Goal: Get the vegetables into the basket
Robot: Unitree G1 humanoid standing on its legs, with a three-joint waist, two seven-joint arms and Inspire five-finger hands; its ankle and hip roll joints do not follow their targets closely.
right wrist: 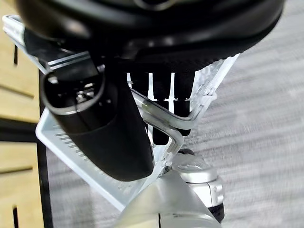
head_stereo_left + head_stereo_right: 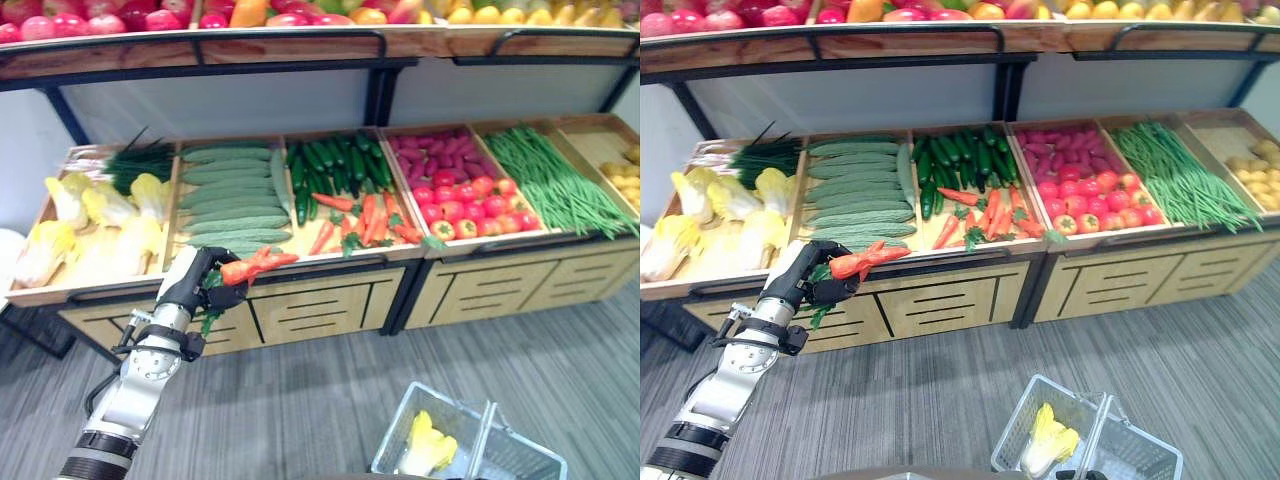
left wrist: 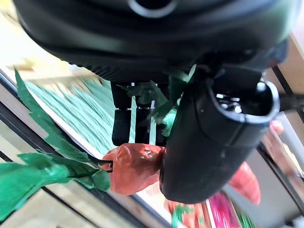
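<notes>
My left hand (image 2: 193,283) is shut on an orange carrot (image 2: 256,266) with green leaves, held in the air just in front of the stall's front edge, below the cucumber crate. In the left wrist view the thumb (image 3: 213,142) and fingers curl round the carrot (image 3: 133,166). A pale blue-grey plastic basket (image 2: 397,432) hangs low over the floor at the lower right, with a yellow-green cabbage (image 2: 426,446) inside it. In the right wrist view my right hand (image 1: 109,133) has its fingers curled round the basket's handle (image 1: 164,122).
The wooden stall holds crates of napa cabbages (image 2: 95,225), light cucumbers (image 2: 228,195), dark cucumbers with carrots (image 2: 345,195), tomatoes (image 2: 465,195), green beans (image 2: 555,180) and potatoes (image 2: 622,170). A fruit shelf (image 2: 300,40) overhangs it. Grey floor (image 2: 320,410) lies between stall and basket.
</notes>
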